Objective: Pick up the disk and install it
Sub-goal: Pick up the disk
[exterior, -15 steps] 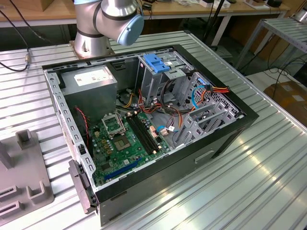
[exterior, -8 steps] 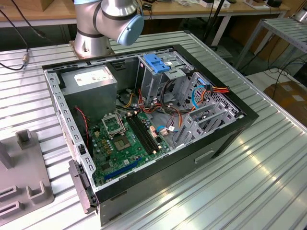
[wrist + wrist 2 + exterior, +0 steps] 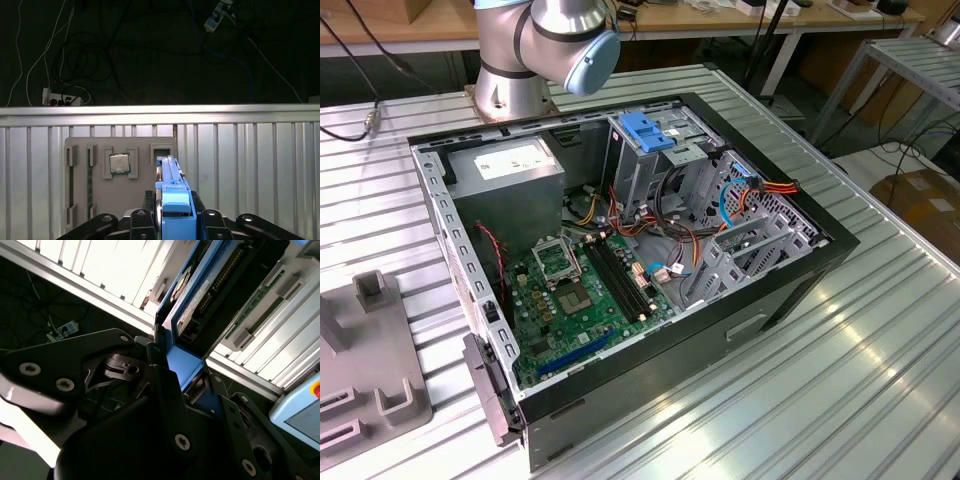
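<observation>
Blue along its side rail and dark in the body: the disk [image 3: 174, 192], pinched edge-up in the pincer [image 3: 175, 220] in both wrist views. Squeezed on the rail from both sides, with no gap to see. Looks lifted clear, up over the ribbed surface [image 3: 840, 400], close to a grey tray [image 3: 95, 200] with a small square chip [image 3: 119, 163] sitting in one of its slots. So, by the look of it, first part done: picked up. Second part not done yet: not put in. Over in the exterior view, an open computer case [image 3: 790, 290] lying on its side, with a metal drive cage [image 3: 640, 175] near the back and a blue latch [image 3: 647, 132] on top of it. Likely the home for the disk, though hard to say for sure. Also inside: a green board [image 3: 570, 290], a grey power box [image 3: 510, 170] with a white sticker, and lots of coloured wires [image 3: 665, 235]. Under it all, long shiny silver ribs with bright spots of light. Behind the case, the round grey foot of the arm [image 3: 545, 40]. Past the edge, a dark floor [image 3: 150, 50] with tangled cords [image 3: 85, 60] and white plug strips [image 3: 60, 96]. Farther back, wooden benches [image 3: 420, 25], another ribbed metal table [image 3: 910, 60], and a brown cardboard box [image 3: 925, 200] at the exterior view's right.
</observation>
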Controlling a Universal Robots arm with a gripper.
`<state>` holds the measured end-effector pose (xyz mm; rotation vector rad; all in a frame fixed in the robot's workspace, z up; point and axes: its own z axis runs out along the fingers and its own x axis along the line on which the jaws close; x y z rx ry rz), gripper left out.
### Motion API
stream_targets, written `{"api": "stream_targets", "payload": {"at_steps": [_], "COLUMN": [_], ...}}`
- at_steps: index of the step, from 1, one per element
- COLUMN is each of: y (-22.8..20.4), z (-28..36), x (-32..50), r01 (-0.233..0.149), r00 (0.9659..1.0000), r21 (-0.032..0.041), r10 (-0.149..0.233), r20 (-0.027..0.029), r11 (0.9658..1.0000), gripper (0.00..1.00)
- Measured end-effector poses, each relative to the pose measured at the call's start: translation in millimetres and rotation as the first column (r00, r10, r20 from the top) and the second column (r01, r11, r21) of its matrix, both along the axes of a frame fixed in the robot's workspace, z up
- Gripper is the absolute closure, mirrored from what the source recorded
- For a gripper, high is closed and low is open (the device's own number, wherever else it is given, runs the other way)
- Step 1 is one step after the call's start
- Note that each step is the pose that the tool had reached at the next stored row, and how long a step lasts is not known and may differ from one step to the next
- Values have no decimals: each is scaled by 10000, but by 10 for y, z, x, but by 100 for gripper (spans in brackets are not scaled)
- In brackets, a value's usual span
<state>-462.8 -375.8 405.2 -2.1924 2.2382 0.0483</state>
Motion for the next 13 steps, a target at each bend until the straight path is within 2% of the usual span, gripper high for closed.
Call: {"api": "stream_targets", "payload": {"at_steps": [8,13], "y": [0,0], "z": [117,212], "x": [0,0], "r01": [0,0], "r00": [10000,10000], "r21": [-1,0], "r10": [0,0], "r20": [-2,1], "r11": [10000,10000], "gripper": [63,63]}}
